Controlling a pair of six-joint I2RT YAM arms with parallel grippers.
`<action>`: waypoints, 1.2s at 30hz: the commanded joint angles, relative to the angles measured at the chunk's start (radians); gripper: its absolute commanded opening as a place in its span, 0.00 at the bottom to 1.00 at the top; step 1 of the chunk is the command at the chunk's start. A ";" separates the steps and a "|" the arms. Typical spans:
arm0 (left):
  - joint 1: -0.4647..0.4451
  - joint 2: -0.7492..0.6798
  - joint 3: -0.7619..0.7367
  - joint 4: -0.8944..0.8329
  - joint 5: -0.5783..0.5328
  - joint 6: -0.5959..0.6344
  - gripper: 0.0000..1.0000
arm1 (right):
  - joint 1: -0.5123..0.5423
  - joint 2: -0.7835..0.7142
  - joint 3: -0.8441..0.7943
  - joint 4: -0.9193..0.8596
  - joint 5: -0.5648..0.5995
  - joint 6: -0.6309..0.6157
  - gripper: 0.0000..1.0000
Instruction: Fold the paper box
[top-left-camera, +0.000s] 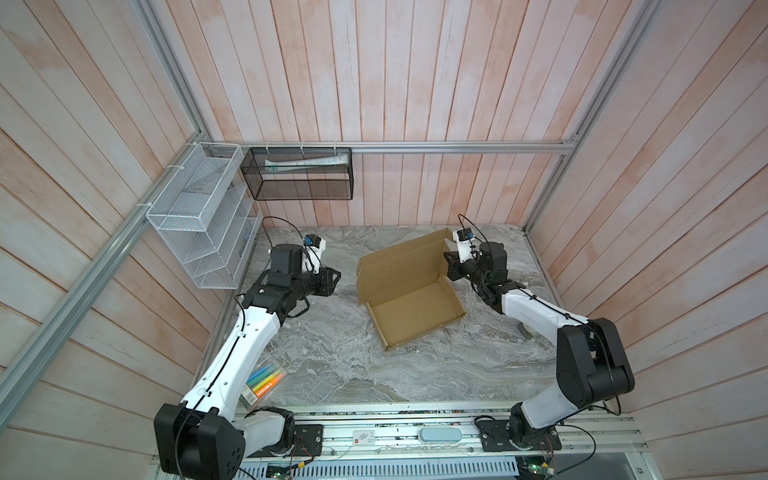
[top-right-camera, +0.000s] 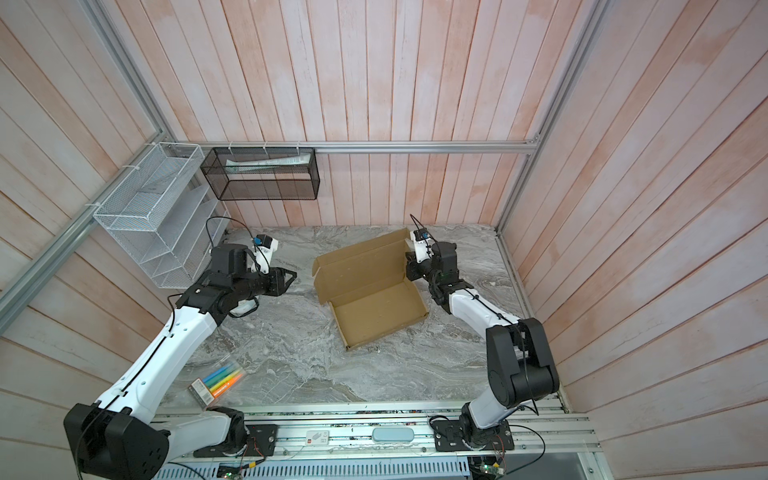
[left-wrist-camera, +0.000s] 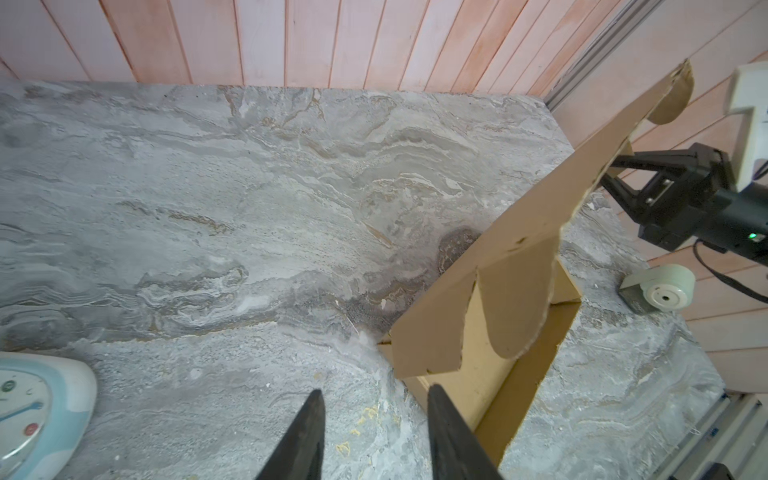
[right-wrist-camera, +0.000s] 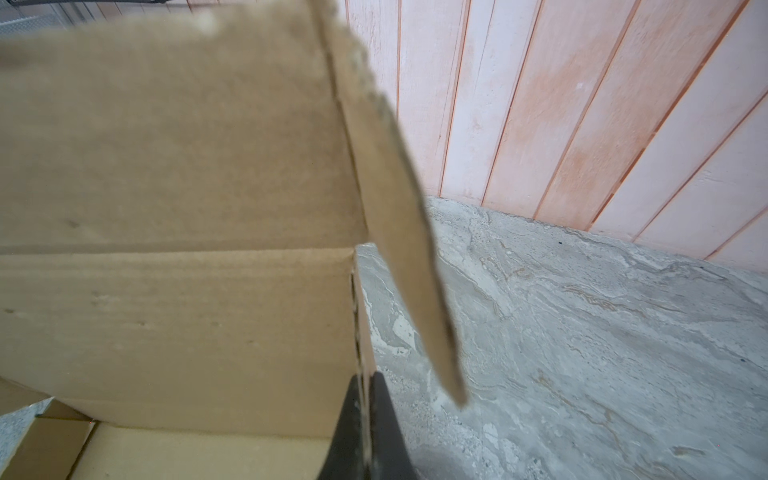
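Observation:
The paper box (top-left-camera: 409, 299) (top-right-camera: 374, 305) is brown cardboard lying right of the table's middle. Its shallow tray is formed and its lid panel (top-left-camera: 399, 259) is tilted up at the back. My right gripper (top-left-camera: 449, 261) (top-right-camera: 409, 262) is at the box's far right corner. In the right wrist view its jaws (right-wrist-camera: 365, 380) are shut on a thin upright cardboard edge of the box (right-wrist-camera: 166, 199). My left gripper (top-left-camera: 336, 276) (top-right-camera: 292, 276) hovers left of the box, apart from it. It stands open (left-wrist-camera: 376, 392) with only tabletop between its fingers, and the box's near corner (left-wrist-camera: 478, 316) is just beyond.
A pack of coloured highlighters (top-left-camera: 265, 383) lies near the front left. A white mesh organiser (top-left-camera: 199, 226) and a black mesh basket (top-left-camera: 297, 174) hang at the back left. A tape roll (left-wrist-camera: 660, 291) sits by the right arm. A white-and-blue device (left-wrist-camera: 29, 411) is under the left arm.

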 joint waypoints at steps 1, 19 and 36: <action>0.003 -0.039 -0.048 0.131 0.113 -0.022 0.42 | 0.008 -0.027 -0.013 -0.027 0.040 0.020 0.00; -0.095 0.033 -0.149 0.241 0.044 -0.058 0.42 | 0.008 -0.030 -0.027 -0.014 0.042 0.047 0.00; -0.126 0.185 -0.136 0.404 0.027 -0.107 0.39 | 0.018 -0.066 -0.064 -0.016 0.041 0.065 0.00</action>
